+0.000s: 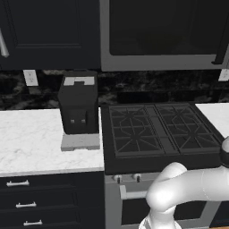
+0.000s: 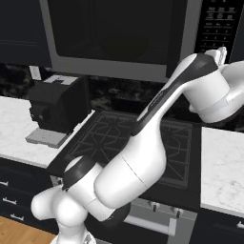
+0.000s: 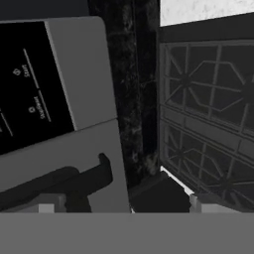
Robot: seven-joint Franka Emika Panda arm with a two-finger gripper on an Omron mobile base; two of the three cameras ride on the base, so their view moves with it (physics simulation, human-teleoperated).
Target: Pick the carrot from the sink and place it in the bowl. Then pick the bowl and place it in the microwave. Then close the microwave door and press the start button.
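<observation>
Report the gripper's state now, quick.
Gripper: open, jaws wide apart, holding nothing; it is beside the microwave's control strip and door handle.

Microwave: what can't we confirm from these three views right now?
- Microwave interior: behind the dark glass of the microwave door in both base views, so whether the bowl is inside cannot be told.
- Control strip: labels other than Start and Stop/Reset too small to read; the arm covers its lower part in the right base view.
</observation>
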